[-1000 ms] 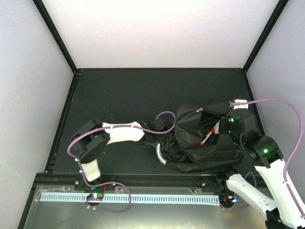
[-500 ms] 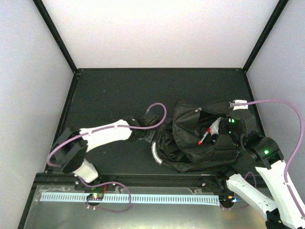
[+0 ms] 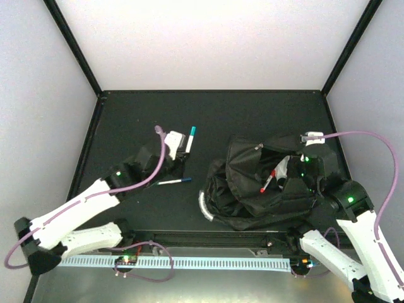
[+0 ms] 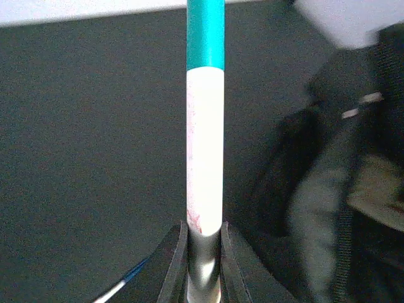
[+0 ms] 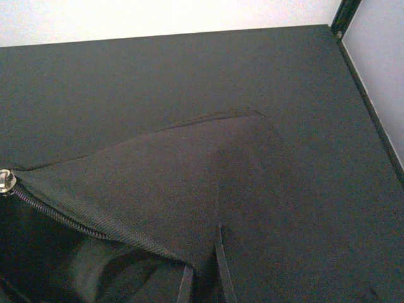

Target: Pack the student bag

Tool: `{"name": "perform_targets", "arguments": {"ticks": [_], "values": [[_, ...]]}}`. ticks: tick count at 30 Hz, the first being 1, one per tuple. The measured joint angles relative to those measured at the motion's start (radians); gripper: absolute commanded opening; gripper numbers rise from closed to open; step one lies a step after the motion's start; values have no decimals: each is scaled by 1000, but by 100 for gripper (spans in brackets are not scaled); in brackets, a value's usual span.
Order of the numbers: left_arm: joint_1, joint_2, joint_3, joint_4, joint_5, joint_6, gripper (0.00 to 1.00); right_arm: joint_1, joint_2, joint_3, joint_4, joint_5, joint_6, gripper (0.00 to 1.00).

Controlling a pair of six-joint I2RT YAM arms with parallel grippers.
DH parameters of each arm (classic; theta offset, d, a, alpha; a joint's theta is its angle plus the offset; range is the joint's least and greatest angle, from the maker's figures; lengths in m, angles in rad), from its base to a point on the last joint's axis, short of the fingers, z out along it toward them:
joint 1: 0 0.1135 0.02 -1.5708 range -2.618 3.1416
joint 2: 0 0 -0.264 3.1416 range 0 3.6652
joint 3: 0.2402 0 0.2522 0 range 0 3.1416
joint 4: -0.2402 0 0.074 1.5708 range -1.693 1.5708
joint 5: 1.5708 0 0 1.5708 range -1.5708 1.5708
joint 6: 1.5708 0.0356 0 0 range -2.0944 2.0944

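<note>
Black fabric student bag (image 3: 249,192) is lying crumpled on the right half of the desk (image 3: 139,120), nearer the front edge than the back, w/ its grey curved handle (image 3: 202,206) pointing left toward the desk's ctr. The bag's top is gaping open, and a red-and-white pen (image 3: 270,180) is leaning at an angle inside the opening, just beside the right gripper (image 5: 205,278).

That gripper is sitting at the bag's far-right side. Its fingers are pressing nearly together and pinching a fold of the bag's fabric btwn them. In the right wrist view a zipper (image 5: 57,214) is running along the edge of that flap, w/ dark interior showing below it.

Left arm is reaching out over the left-ctr of the desk, well apart from the bag. Left gripper (image 4: 203,252) is clamping a white marker (image 4: 205,145) by its lower end. The marker is sticking straight out beyond the fingers, w/ its teal cap at the far end. Can't tell whether the marker is touching the desk.

Blue-capped pen (image 3: 174,182) is lying flat on the desk just on the near side of the left gripper, btwn it and the front edge, and isn't touching the bag.
</note>
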Motion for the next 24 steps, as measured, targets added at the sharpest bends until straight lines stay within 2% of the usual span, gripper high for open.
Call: {"name": "perform_targets", "arguments": {"ticks": [5, 11, 17, 24], "values": [[2, -142, -34, 120, 157, 90, 4, 0, 3, -12, 12, -27, -2, 6], [2, -150, -19, 169, 412, 121, 4, 0, 6, -13, 19, -60, -12, 5], [1, -85, 6, 296, 719, 38, 2, 0, 8, -20, 45, -87, -19, 5], [-39, 79, 18, 385, 891, -97, 2, 0, 15, -26, 58, -100, -19, 5]]}}
